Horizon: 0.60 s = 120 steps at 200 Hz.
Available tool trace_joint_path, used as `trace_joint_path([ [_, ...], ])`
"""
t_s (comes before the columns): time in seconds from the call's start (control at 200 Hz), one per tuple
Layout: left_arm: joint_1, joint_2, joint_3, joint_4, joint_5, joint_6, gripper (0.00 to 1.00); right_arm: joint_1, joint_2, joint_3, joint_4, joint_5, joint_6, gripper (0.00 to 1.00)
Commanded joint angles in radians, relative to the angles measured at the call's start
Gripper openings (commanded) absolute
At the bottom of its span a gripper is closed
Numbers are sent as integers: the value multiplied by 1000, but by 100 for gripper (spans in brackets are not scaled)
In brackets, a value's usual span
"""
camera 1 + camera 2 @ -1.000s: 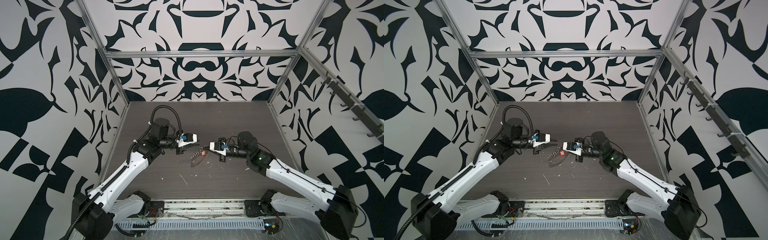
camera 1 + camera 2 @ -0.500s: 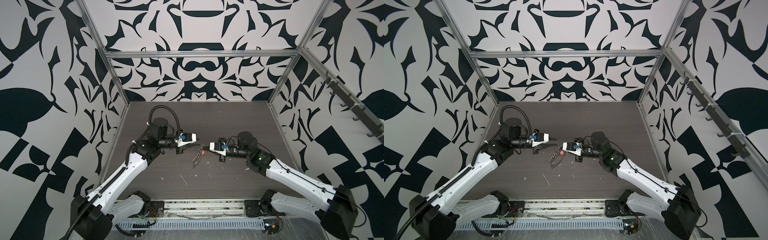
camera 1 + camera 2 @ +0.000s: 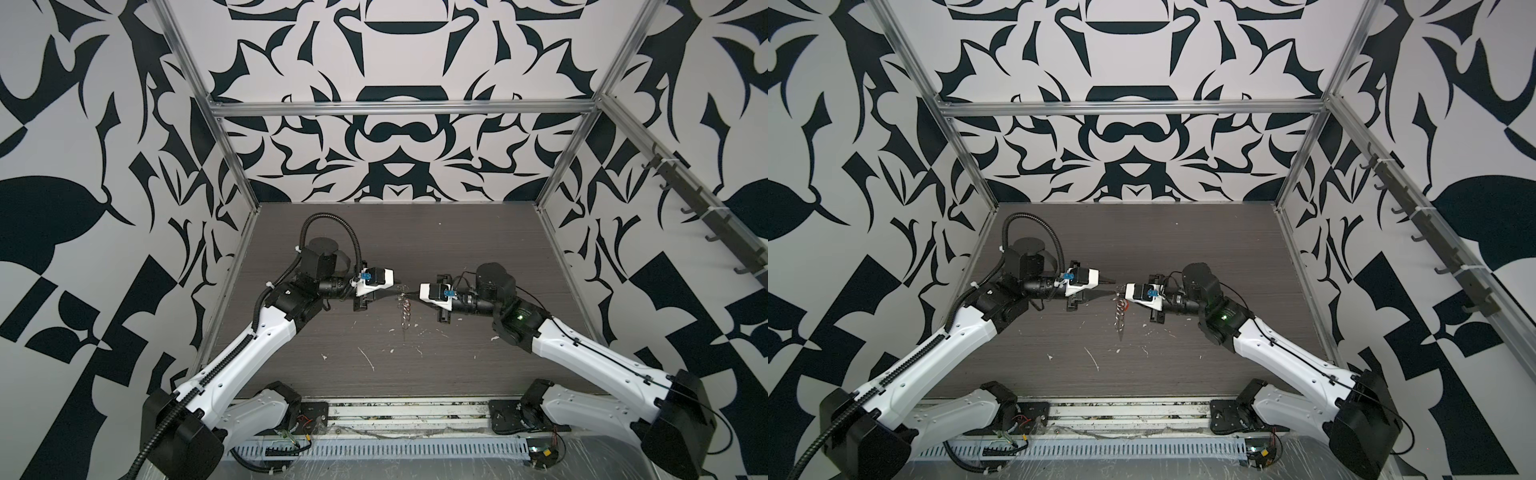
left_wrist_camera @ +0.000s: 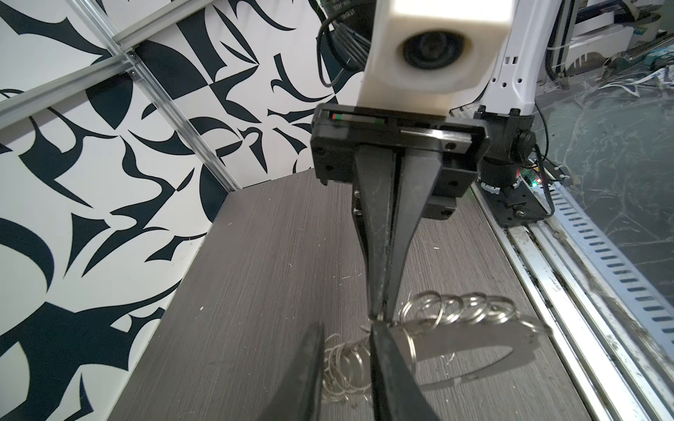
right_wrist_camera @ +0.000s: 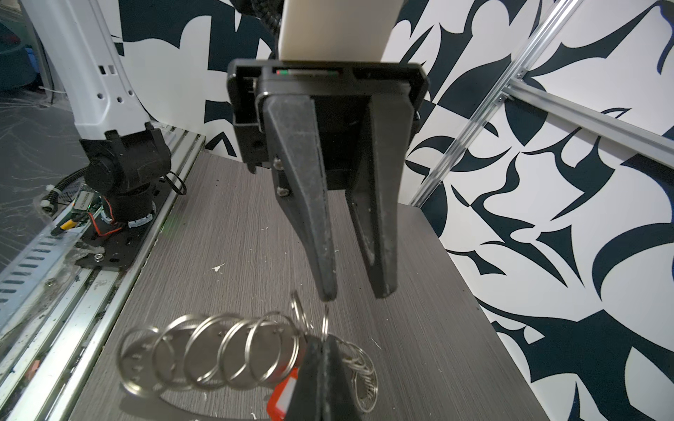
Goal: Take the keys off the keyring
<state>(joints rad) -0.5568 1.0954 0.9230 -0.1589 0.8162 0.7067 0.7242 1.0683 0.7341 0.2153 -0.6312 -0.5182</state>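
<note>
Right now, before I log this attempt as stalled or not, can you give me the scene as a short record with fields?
right hand: shut, pinching the ring chain
ring chain: linked silvery rings, held up above the table, shadow beneath
left hand: open, tips close to the rings, gripping nothing
keys: thin silvery bunch beside the right hand's fingers, shapes unclear
red tag: white label, on the same bunch
</note>
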Motion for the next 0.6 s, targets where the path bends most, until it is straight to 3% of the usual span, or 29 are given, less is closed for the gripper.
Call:
trace_joint_path([
  [0.0, -4, -4, -18, 5, 27, -6, 26, 5, -16, 54, 86, 8, 21, 0],
  [0.415, -7, 3, -26, -1, 16, -5, 25, 5, -27, 60, 99, 12, 29, 0],
  [0.595, -8, 13, -19, -2, 17, 2, 20, 5, -28, 67, 97, -2, 27, 0],
])
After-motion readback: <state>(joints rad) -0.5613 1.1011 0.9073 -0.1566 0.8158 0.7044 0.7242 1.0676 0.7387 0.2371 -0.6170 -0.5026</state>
